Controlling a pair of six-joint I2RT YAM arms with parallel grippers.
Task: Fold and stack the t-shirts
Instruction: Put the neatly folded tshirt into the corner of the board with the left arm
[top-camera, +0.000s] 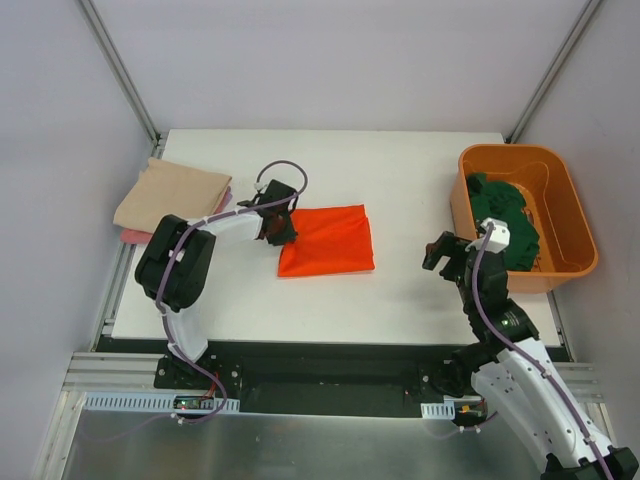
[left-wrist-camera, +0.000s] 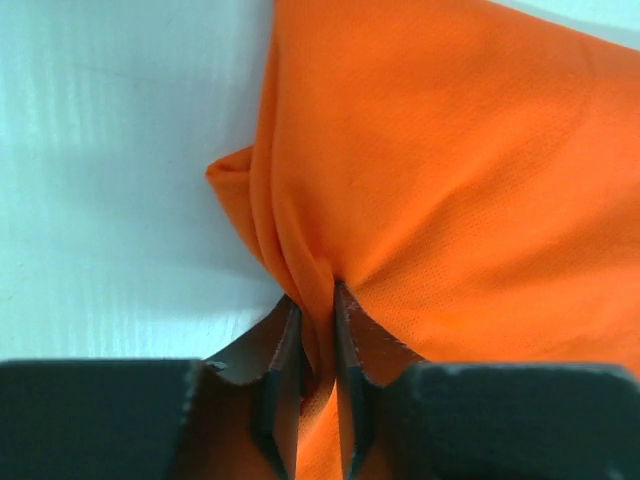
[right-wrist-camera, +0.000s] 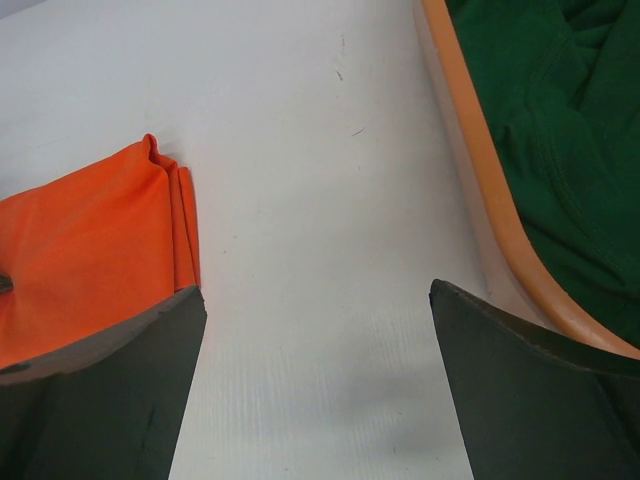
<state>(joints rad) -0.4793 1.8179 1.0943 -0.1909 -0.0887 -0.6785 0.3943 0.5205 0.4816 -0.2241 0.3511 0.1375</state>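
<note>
Pinching an edge of the orange t-shirt (left-wrist-camera: 450, 190) — left gripper (left-wrist-camera: 318, 300); right gripper (right-wrist-camera: 318, 295) spread wide — empty.

The bright orange t-shirt (top-camera: 328, 240) lies folded into a flat rectangle in the middle of the counter (top-camera: 400, 190), its left edge bunched into creases where the left gripper (left-wrist-camera: 318, 300) pinches it. A folded beige t-shirt (top-camera: 172, 195) sits on a pink t-shirt (top-camera: 135, 237) at the far-left corner. The dark green t-shirt (top-camera: 505, 210) lies crumpled in the orange bin (top-camera: 512, 150) at the right.
</note>
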